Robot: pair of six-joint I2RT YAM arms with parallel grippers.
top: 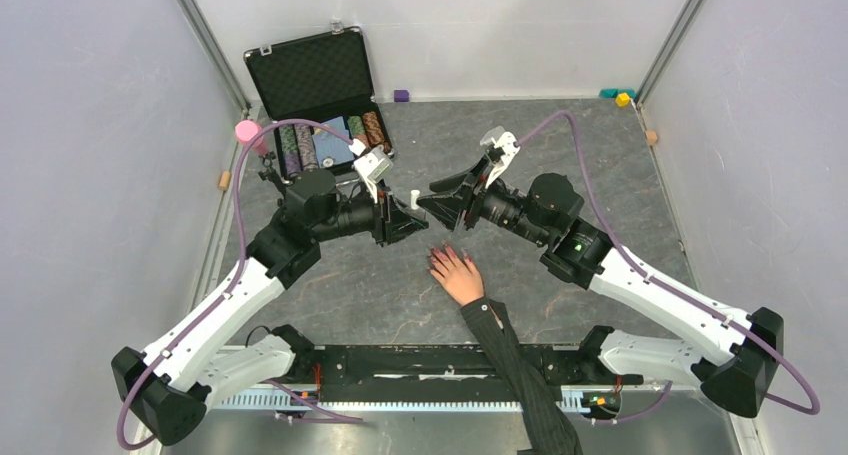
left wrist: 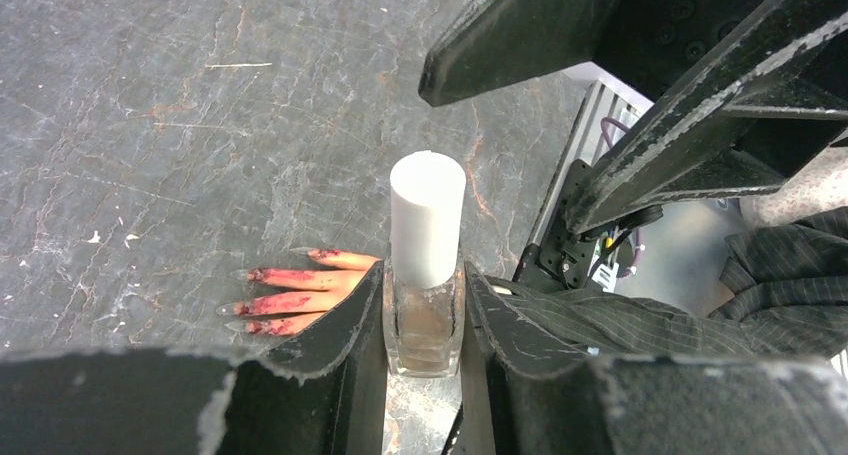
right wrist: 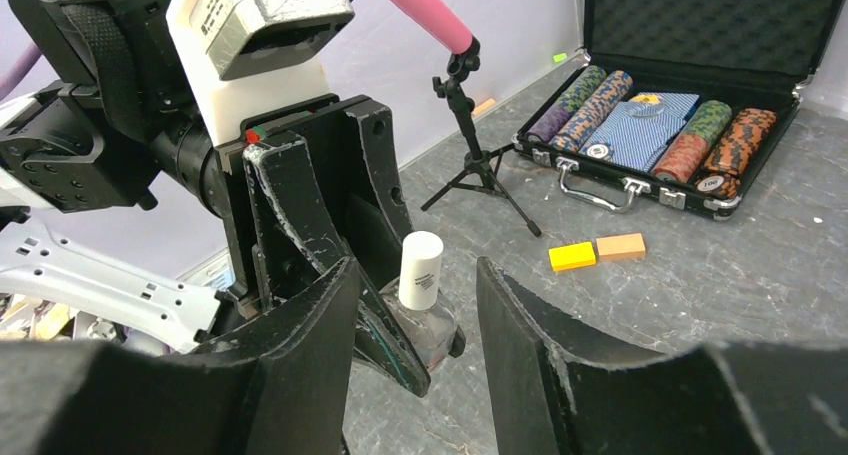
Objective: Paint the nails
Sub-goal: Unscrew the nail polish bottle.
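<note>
Left gripper (left wrist: 424, 275) clamps bottle (left wrist: 424, 325); right gripper (right wrist: 415, 275) parted, empty; smeared nails (left wrist: 234, 308) plain only from left wrist.

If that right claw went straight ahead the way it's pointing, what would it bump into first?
Most likely the white cap of the bottle that the left gripper holds: it sits straight ahead, framed by the right gripper's open fingers. How near is hard to tell.
</note>
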